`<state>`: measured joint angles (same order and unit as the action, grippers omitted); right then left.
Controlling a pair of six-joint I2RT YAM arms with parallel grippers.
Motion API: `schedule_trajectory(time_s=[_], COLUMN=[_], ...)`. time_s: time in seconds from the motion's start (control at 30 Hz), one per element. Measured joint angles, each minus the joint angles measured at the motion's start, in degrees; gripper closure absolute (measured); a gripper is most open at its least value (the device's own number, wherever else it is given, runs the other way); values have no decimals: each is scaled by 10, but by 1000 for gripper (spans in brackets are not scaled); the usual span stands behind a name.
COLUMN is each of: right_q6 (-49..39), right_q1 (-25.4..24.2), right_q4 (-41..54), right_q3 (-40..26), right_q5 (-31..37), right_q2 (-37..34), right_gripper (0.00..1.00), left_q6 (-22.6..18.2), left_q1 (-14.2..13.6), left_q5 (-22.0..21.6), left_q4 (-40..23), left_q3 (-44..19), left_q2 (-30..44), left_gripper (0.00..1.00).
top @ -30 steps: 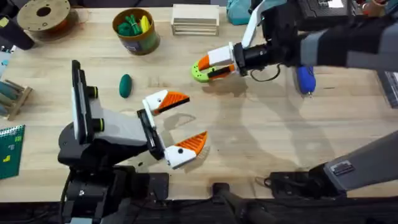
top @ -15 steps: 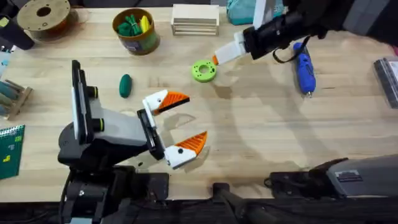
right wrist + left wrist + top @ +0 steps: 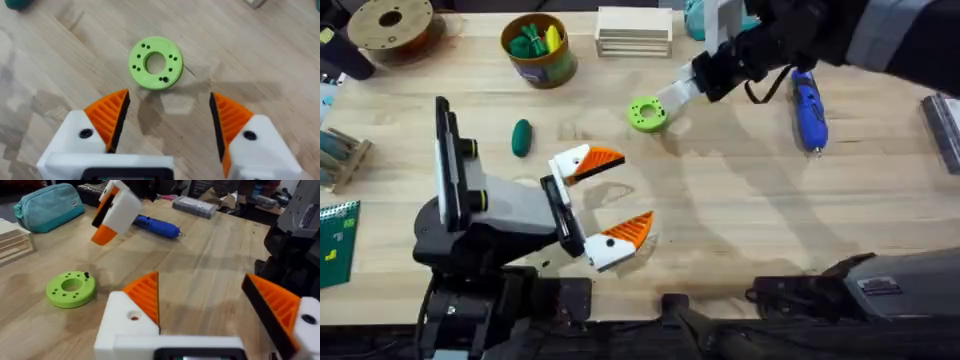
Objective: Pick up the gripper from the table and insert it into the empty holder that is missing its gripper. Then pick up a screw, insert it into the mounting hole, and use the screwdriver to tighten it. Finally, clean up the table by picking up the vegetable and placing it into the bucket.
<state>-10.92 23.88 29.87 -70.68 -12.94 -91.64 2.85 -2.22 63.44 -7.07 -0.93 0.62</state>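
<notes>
Screwdriver: plain blue, no readable label; bucket likewise.

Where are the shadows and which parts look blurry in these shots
Overhead: the right arm is dark and smeared, throwing soft shadows across the table. Right wrist: the green disc is sharp, with a faint shadow beside it. Left wrist: its own orange pads are soft, the room behind hazy.

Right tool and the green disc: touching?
Apart. The right wrist view shows bare table between the open right tool and the green disc; the left wrist view shows it raised above.
</notes>
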Motion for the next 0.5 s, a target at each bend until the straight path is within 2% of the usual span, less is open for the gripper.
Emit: schedule_trajectory(time_s=[0.3, 0.37, 0.5], right_q6=[2, 2, 2], right_q1=[9, 18, 42], right_q4=[-55, -88, -87], right_q3=[26, 26, 24], right_q5=[7, 10, 11], right_q2=[-28, -54, -83], right_gripper=[98, 102, 125], left_q6=[0, 0, 0], left_q1=[0, 0, 0], left_q5=[0, 0, 0], left_q4=[0, 0, 0], left_q3=[0, 0, 0], left_q2=[0, 0, 0], left_gripper=[15, 15, 15])
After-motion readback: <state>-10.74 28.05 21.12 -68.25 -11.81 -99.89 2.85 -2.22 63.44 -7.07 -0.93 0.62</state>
